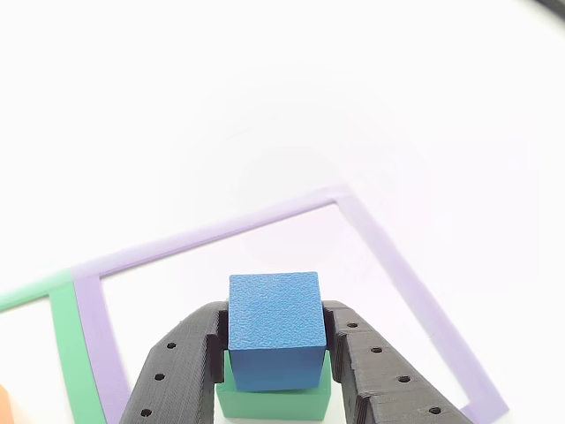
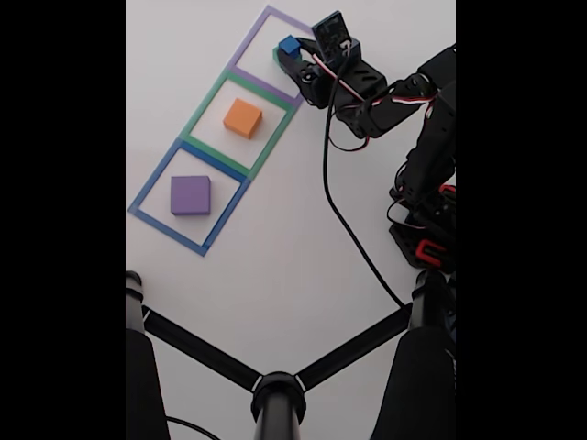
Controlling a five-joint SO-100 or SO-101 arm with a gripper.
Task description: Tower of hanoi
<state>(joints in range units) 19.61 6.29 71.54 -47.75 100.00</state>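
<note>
The small blue block [image 1: 274, 309] rests on top of the green block [image 1: 274, 403], inside the flat purple outline [image 1: 393, 261]. My gripper [image 1: 275, 340] has its black fingers pressed against both sides of the blue block, shut on it. In the fixed view the gripper [image 2: 292, 51] and blue block [image 2: 290, 44] are in the purple outline at the top. The orange block [image 2: 243, 117] lies in the green outline [image 2: 204, 108]. The purple block [image 2: 191, 194] lies in the blue outline [image 2: 151, 183]. An orange corner [image 1: 4, 406] peeks in at the lower left.
The arm's body and red-trimmed base [image 2: 426, 211] stand at the right, with a black cable [image 2: 348, 229] trailing across the white table. A black three-legged stand [image 2: 275, 394] crosses the bottom of the fixed view.
</note>
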